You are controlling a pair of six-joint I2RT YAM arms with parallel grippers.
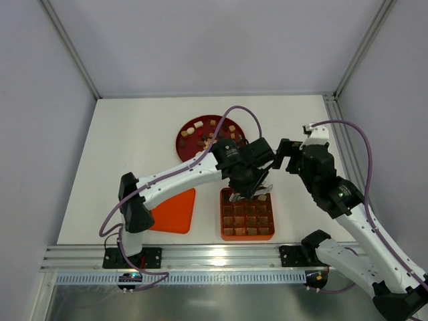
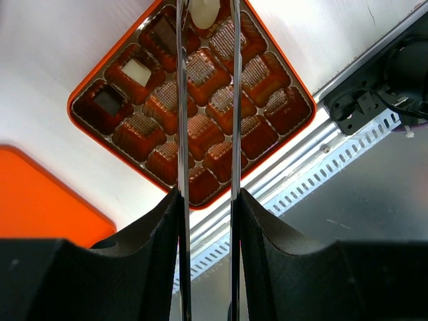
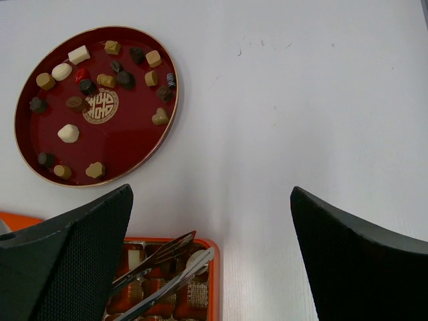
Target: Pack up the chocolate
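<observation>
My left gripper (image 1: 250, 192) (image 2: 207, 200) is shut on a pair of metal tongs (image 2: 180, 100) (image 3: 164, 267). Between the tong tips sits a cream chocolate (image 2: 202, 12) (image 3: 198, 257), over a far corner cell of the orange-red gridded tray (image 1: 223, 215) (image 2: 81, 98) (image 3: 215, 267). Three cells along one tray edge hold pieces: a dark one (image 2: 107, 100), a white one (image 2: 137, 72) and another dark one (image 2: 162, 30). Several loose chocolates (image 3: 68, 133) lie on the dark red round plate (image 1: 184, 140) (image 3: 134, 144). My right gripper (image 1: 284, 157) (image 3: 210, 194) hangs open and empty above the table, right of the tray.
The flat orange-red lid (image 1: 175, 210) (image 2: 40, 190) lies left of the tray. An aluminium rail (image 1: 221, 254) (image 2: 314, 160) runs along the near table edge. White walls and frame posts close in the back and sides.
</observation>
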